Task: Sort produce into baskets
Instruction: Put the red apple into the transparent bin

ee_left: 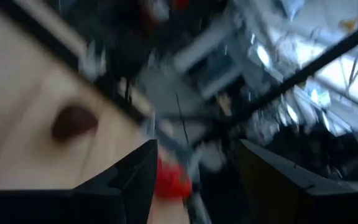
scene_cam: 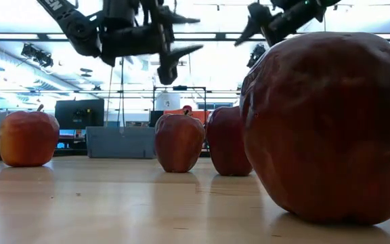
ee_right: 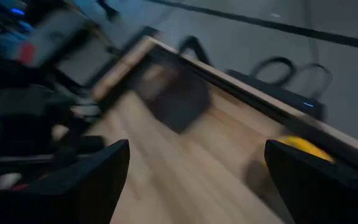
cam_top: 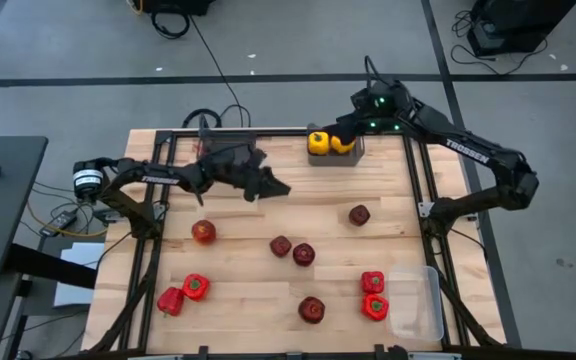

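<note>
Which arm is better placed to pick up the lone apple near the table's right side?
Probably the right. The right gripper hangs open by the bin holding two yellow peppers, with the apple on its side of the table. The left gripper, also open, hovers farther off toward the middle.

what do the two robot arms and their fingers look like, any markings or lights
Both arms are dark, near-black, jointed tubes. The right arm carries white lettering along its forearm and green lights near the wrist. The left arm ends at a silver-white round base joint. Each gripper has two flat, dark, wedge-shaped fingers.
</note>
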`<control>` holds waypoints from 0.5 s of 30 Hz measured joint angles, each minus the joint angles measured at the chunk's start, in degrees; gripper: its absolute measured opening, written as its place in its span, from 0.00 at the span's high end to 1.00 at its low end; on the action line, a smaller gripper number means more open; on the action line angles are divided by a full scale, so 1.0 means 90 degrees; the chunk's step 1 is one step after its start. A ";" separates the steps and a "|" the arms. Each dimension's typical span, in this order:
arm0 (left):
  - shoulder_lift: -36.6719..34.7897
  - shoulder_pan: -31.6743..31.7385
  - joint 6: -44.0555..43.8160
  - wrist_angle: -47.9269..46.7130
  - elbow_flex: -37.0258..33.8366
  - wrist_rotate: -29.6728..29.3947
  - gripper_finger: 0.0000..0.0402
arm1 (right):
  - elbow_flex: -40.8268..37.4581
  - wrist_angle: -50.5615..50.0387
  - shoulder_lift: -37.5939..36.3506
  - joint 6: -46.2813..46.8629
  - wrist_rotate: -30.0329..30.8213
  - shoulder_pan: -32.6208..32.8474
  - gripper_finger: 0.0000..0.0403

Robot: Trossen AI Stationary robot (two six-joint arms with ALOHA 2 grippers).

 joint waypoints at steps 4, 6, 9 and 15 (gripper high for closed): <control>0.0007 -0.0043 0.0045 0.0680 0.0001 -0.0689 0.44 | 0.0000 0.0375 -0.0164 -0.0007 -0.0180 0.0065 0.05; 0.0007 -0.0045 0.0148 0.0783 0.0003 -0.0737 0.44 | 0.0002 0.0599 -0.0228 -0.0274 -0.0178 0.0054 0.05; 0.0007 -0.0007 -0.0071 0.0734 0.0003 -0.0727 0.45 | 0.0002 0.1166 -0.0277 -0.0250 -0.0206 0.0048 0.09; -0.0240 -0.0130 0.0551 0.1043 0.0003 -0.0741 0.54 | 0.0012 0.1679 -0.0288 0.1043 -0.0727 0.0247 0.30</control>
